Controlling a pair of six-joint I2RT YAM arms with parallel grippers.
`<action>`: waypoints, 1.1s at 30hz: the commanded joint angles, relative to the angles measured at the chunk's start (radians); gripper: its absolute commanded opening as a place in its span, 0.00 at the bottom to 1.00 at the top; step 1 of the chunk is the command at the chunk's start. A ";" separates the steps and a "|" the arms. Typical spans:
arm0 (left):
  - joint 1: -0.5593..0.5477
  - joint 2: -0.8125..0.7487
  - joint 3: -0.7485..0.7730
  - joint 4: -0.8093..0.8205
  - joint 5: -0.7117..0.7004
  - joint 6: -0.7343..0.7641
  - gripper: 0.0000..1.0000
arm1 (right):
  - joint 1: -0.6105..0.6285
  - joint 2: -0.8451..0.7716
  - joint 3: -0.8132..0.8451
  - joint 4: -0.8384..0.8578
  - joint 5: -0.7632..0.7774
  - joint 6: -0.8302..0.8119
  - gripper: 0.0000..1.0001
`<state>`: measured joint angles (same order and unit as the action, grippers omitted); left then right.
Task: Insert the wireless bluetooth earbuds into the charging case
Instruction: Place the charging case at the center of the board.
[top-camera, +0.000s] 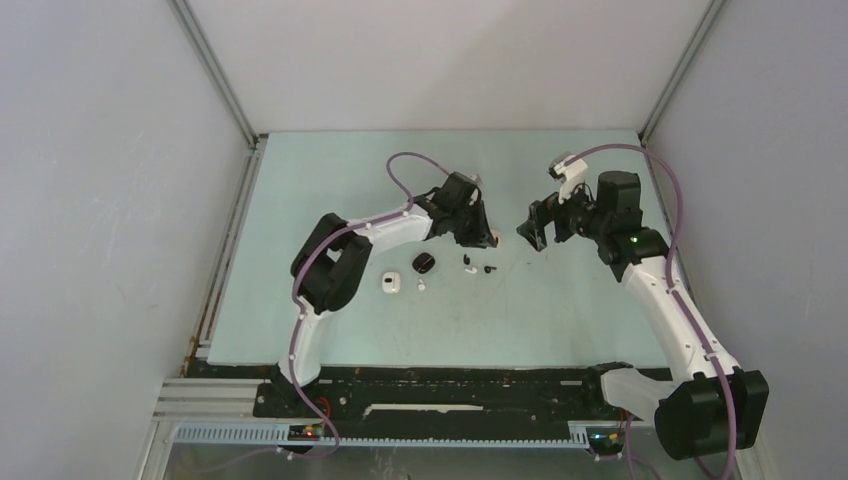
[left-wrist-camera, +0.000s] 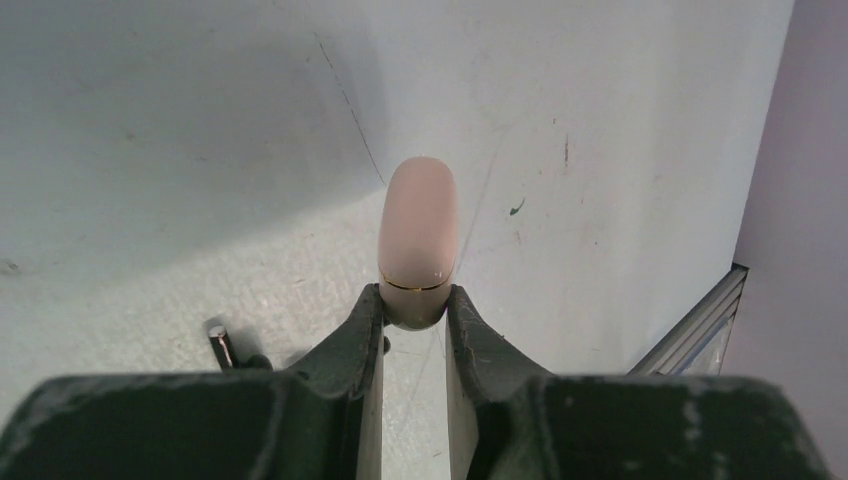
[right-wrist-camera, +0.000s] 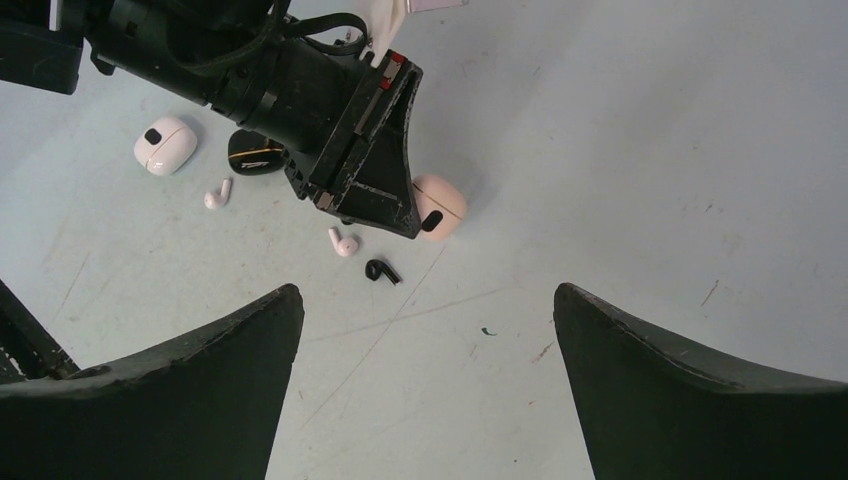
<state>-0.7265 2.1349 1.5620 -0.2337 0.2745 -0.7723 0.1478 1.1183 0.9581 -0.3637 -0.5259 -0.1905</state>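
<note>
The left gripper (left-wrist-camera: 415, 303) is clamped narrow on one end of a beige charging case (left-wrist-camera: 418, 235), holding it low over the middle of the tabletop (top-camera: 300, 200). Whether the case actually rests on the surface cannot be told. Its seam looks closed, and the gripper seems about to set the case down and let it go. The right gripper (right-wrist-camera: 424, 300) hangs just beside the case, on the side toward the right edge. Its jaws are spread wide with nothing between them, and they face the case as if ready to lift the lid or fetch a bud.

The wireless bluetooth earbuds (top-camera: 468, 270) lie loose on the tabletop, none of them in a case. A pale earbud (right-wrist-camera: 344, 243) and a black earbud (right-wrist-camera: 380, 271) sit just on the near-edge side of the held case. A white earbud (right-wrist-camera: 217, 193) lies farther toward the left edge, near a black charging case (right-wrist-camera: 255, 155) and a white charging case (right-wrist-camera: 165, 146), both apparently shut. The task looks barely begun, since a lid must open before any bud goes in. The pale earbud seems the likely match for the beige case.
</note>
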 joint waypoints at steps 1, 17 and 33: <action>0.019 0.023 0.078 -0.056 0.024 0.039 0.20 | -0.011 -0.002 -0.001 0.034 0.000 0.011 0.98; 0.053 0.048 0.067 -0.097 0.036 0.054 0.32 | -0.026 0.012 -0.001 0.030 -0.018 0.014 0.98; 0.049 -0.414 -0.256 -0.097 -0.176 0.181 0.49 | -0.038 0.015 -0.041 0.071 -0.088 0.007 0.99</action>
<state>-0.6651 2.0098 1.4364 -0.3958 0.1635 -0.6422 0.1158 1.1351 0.9436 -0.3534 -0.5545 -0.1833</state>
